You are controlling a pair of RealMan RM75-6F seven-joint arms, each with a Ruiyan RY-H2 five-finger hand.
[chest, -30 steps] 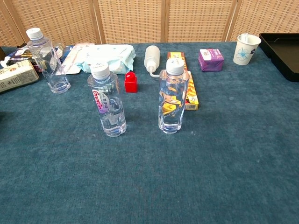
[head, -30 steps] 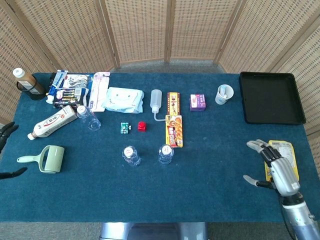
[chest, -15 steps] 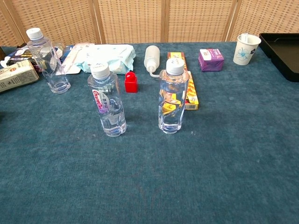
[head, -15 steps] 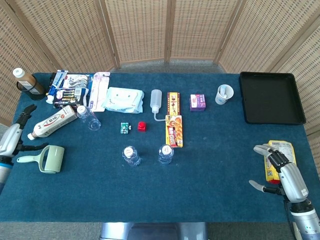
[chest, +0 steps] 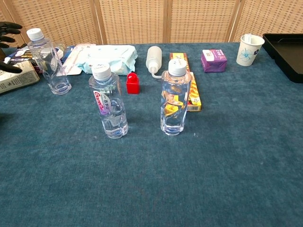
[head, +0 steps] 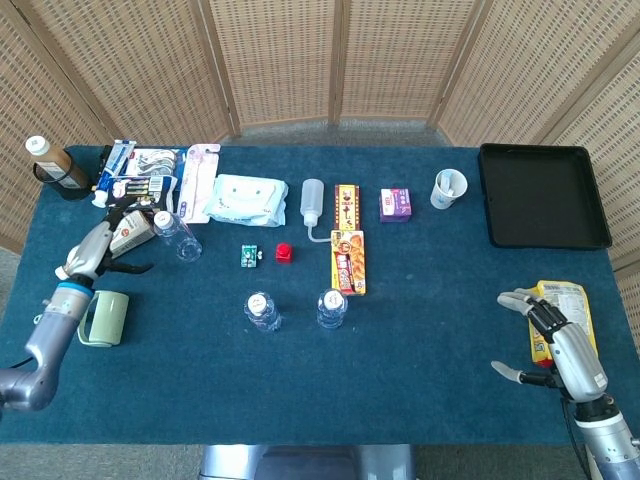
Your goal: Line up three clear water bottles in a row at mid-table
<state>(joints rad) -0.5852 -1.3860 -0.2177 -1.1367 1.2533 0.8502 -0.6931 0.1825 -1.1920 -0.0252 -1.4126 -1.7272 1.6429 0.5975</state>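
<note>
Wicker screens back the blue-clothed table [head: 420,370], and two clear bottles already stand side by side at mid-table: the left mid-table bottle [chest: 110,101] and the right mid-table bottle [chest: 174,97], upright and a little apart. That leaves the third bottle [chest: 49,62], upright too, off toward the far left among the clutter, just beside a white carton [head: 125,232]. Fetching it looks to be the step in hand. The left hand [head: 112,240] reaches in from the table's left edge, fingers spread and holding nothing, close beside that bottle but apparently not yet touching, though the chest view shows only dark fingertips [chest: 10,27] at the frame edge. Next it would need to wrap the bottle's body and carry it upright to the row. The right hand [head: 552,335] rests open at the near right, well apart from every bottle.
</note>
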